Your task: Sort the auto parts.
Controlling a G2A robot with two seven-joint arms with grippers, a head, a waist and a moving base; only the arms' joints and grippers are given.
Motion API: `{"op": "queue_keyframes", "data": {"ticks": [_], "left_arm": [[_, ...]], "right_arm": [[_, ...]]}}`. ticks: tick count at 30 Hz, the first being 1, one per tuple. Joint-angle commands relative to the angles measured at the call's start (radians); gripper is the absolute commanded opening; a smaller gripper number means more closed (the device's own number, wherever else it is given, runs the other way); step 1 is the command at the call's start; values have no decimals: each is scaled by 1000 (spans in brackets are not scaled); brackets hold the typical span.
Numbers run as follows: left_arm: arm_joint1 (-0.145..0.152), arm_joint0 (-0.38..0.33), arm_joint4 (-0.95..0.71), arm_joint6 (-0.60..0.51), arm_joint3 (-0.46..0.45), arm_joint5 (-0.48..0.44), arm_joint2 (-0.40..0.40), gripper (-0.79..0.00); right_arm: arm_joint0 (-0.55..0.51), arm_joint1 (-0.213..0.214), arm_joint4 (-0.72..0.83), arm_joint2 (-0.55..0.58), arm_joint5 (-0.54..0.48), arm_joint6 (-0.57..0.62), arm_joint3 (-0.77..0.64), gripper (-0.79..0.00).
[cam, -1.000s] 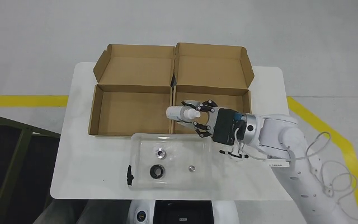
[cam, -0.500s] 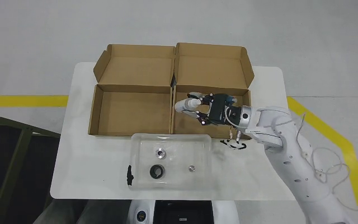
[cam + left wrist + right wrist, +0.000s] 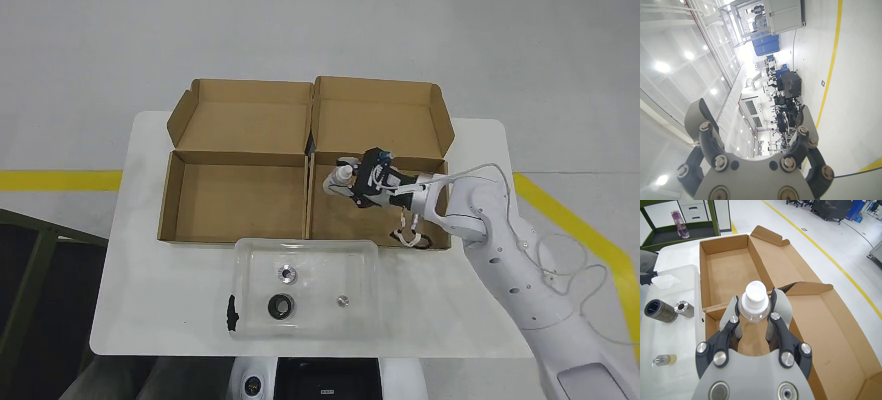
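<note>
My right gripper point(image 3: 753, 306) is shut on a clear bottle with a white cap point(image 3: 755, 303) and holds it over the right cardboard box point(image 3: 432, 190); the same gripper point(image 3: 358, 183) and bottle point(image 3: 344, 172) sit near that box's left wall. The left cardboard box point(image 3: 235, 200) stands beside it. A clear plastic bin point(image 3: 250, 255) in front holds a black ring bearing point(image 3: 281, 306), a steel bushing point(image 3: 288, 272) and a small pin point(image 3: 343, 299). My left gripper point(image 3: 753, 117) is open, with nothing between its fingers, facing out at the hall.
A small black part point(image 3: 232, 315) lies at the bin's left edge. Both boxes have their lids folded back toward the far side of the white table point(image 3: 140, 300). A green shelf with a pink bottle point(image 3: 680, 226) stands beyond the table.
My right gripper has carried the bottle away from the bin's rear edge, down and into the space above the right box. The bin's parts stayed put.
</note>
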Motion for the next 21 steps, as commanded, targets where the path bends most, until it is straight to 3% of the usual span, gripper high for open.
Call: {"op": "queue_keyframes", "data": {"ticks": [1,21], "left_arm": [[0,0,0,0,0,0,0,0],[0,0,0,0,0,0,0,0]], "right_arm": [[16,-6,-1,-20,4,0,28,-785],[128,-57,-39,-147,40,9,237,-785]]}}
